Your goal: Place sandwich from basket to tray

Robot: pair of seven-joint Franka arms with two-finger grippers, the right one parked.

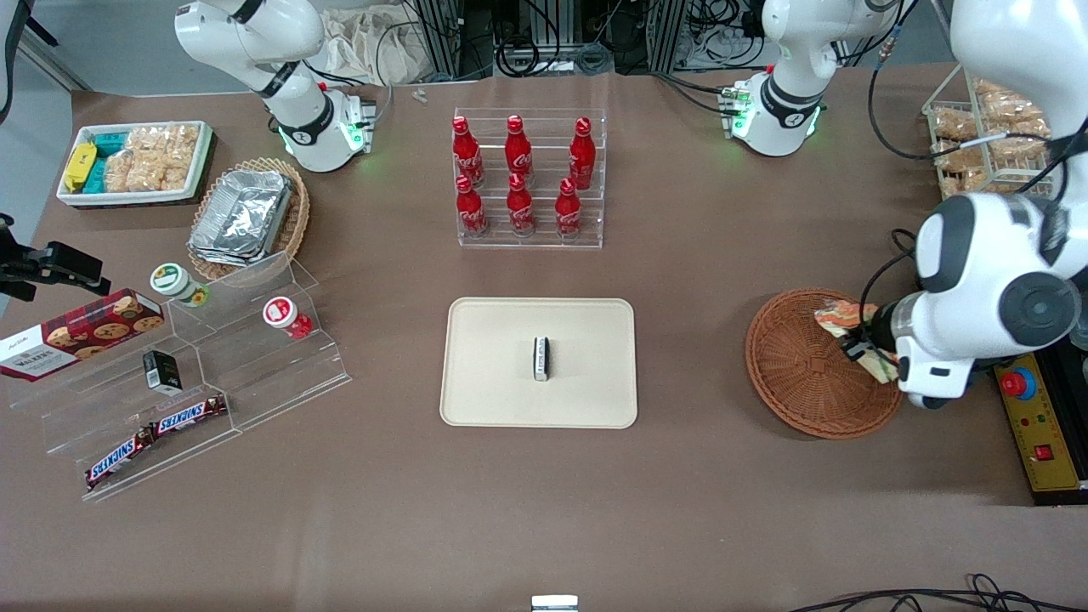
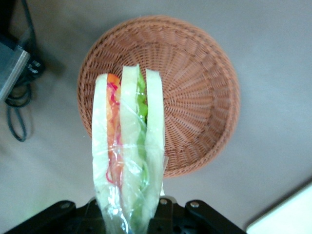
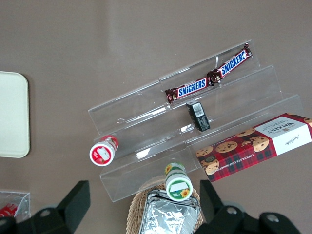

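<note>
On the bench [image 1: 544, 527], the beige tray [image 1: 493, 374] lies toward the parked arm's end from the reddish-brown basket [image 1: 799, 374]. Above that basket's rim, the claw [image 1: 860, 347] is clamped on the wrapped sandwich [image 2: 127, 146], lifted clear of the weave.

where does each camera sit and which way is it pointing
Front view: high, facing both arms, looking down on the whole table; shows both arm bases and the left arm over the basket.
Left wrist view: on the working arm's wrist, looking down past the gripper, shut on the sandwich, at the basket.
Right wrist view: on the parked arm, looking down at the acrylic shelf; its own dark fingers show.
Shared: the tray appears in all three.
</note>
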